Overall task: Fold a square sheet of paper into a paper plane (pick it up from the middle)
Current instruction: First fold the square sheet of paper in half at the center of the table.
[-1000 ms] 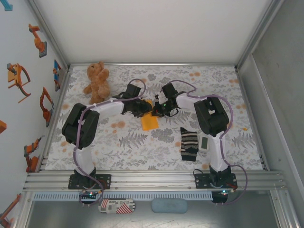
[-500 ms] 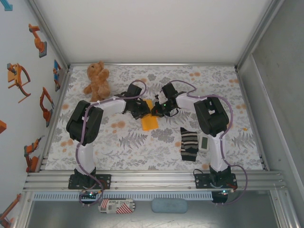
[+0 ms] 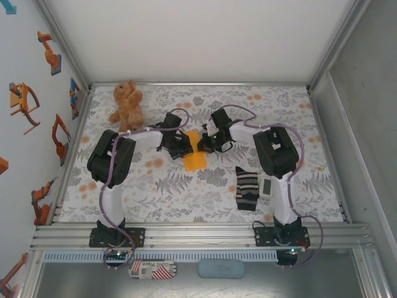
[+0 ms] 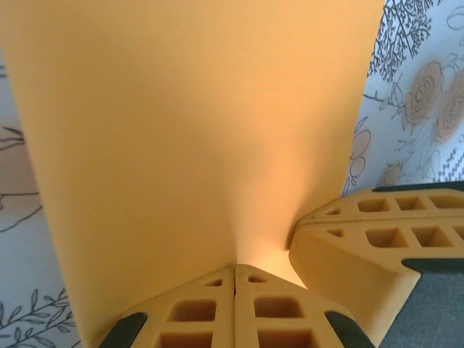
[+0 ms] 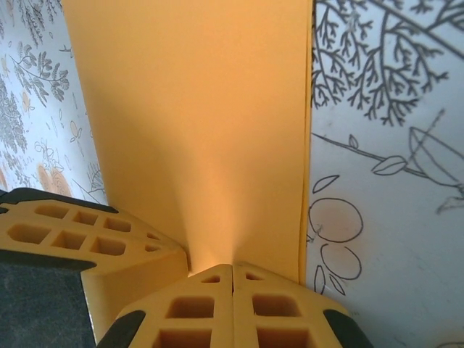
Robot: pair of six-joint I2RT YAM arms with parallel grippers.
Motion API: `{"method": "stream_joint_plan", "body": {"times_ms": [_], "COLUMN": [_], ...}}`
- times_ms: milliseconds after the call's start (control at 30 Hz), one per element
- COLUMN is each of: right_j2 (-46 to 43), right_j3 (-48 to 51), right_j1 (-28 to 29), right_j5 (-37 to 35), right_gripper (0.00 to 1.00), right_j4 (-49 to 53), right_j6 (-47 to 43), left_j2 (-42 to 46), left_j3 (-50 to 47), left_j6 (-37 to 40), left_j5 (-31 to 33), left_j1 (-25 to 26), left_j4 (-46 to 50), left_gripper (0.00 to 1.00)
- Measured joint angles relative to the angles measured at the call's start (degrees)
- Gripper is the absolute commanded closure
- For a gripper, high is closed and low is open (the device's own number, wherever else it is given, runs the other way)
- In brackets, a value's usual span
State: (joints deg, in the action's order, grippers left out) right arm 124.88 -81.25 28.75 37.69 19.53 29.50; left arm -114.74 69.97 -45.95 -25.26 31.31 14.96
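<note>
The square sheet of paper (image 3: 195, 156) is orange-yellow and folded into a narrow strip at the middle of the flowered table (image 3: 155, 186). My left gripper (image 3: 186, 146) pinches it near the middle of its length from the left. My right gripper (image 3: 203, 145) pinches the same part from the right, close beside the left one. In the left wrist view the paper (image 4: 196, 123) rises from my shut left gripper (image 4: 235, 267), with the right gripper's fingers (image 4: 377, 239) alongside. In the right wrist view the paper (image 5: 203, 116) shows a doubled right edge above my shut right gripper (image 5: 232, 266).
A brown teddy bear (image 3: 127, 104) sits at the back left. A striped black-and-white sock (image 3: 247, 189) and a small white device (image 3: 268, 185) lie near the right arm. Metal frame rails edge the table on all sides.
My left gripper has closed on the paper's middle part, beside the right gripper. The left arm's elbow has moved towards the back. The right arm has stayed put.
</note>
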Motion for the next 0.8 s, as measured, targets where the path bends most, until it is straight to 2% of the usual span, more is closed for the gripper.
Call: {"method": "stream_joint_plan", "body": {"times_ms": [333, 667, 800], "right_j2": [0.3, 0.4, 0.4], "right_j3": [-0.2, -0.1, -0.1], "right_j1": [0.3, 0.3, 0.3], "right_j5": [-0.9, -1.0, -1.1], "right_gripper": [1.0, 1.0, 1.0], "right_j4": [0.8, 0.8, 0.8], "right_j6": [0.0, 0.1, 0.2], "left_j2": [1.0, 5.4, 7.8], "left_j3": [-4.9, -7.3, -7.3], "left_j6": [5.6, 9.3, 8.2], "left_j5": [-7.2, -6.3, -7.3], "left_j1": [-3.9, -10.5, -10.1], "left_j4": [-4.8, 1.7, -0.3], "left_gripper": [0.98, 1.0, 1.0]}}
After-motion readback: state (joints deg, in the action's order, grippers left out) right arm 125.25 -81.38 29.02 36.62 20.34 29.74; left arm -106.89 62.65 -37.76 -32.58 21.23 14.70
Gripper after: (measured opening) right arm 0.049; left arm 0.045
